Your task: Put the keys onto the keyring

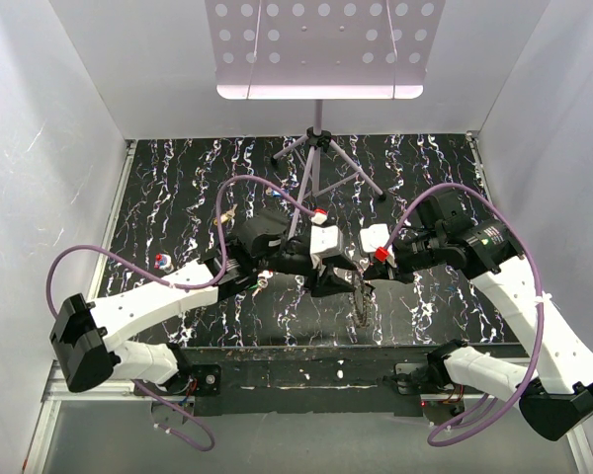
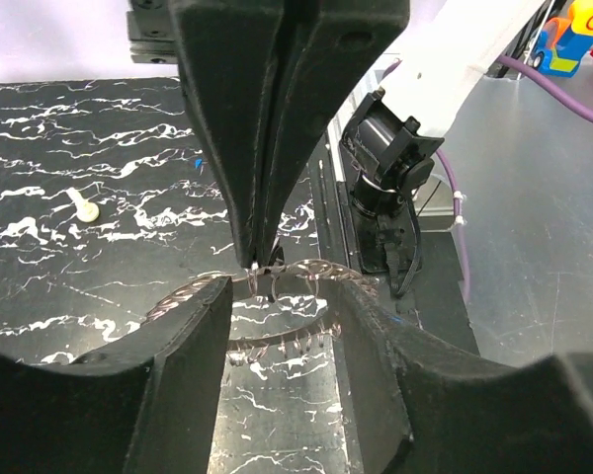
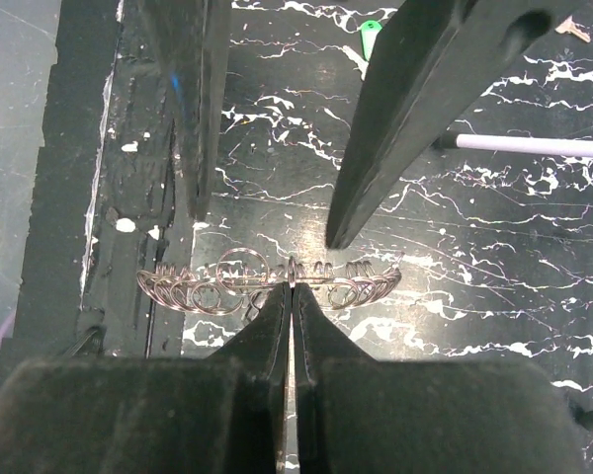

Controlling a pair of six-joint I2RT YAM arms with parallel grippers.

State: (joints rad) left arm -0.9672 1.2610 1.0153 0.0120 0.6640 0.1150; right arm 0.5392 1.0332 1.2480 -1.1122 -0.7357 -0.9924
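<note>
The right gripper (image 3: 289,292) is clenched on the rim of the keyring (image 3: 217,281), holding it edge-up just inside the table's (image 1: 178,188) front edge, mid-width. The left gripper (image 3: 269,225) is just short of the ring with its jaws apart and nothing visibly in them. A careless close could twist the ring out of that thin pinch. Room is tight, with the front edge near and the tripod stand (image 1: 316,168) behind. A green key (image 3: 371,38) lies well apart.

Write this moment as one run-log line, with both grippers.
right gripper: shut on keyring rim | left gripper: open just short of keyring
</note>
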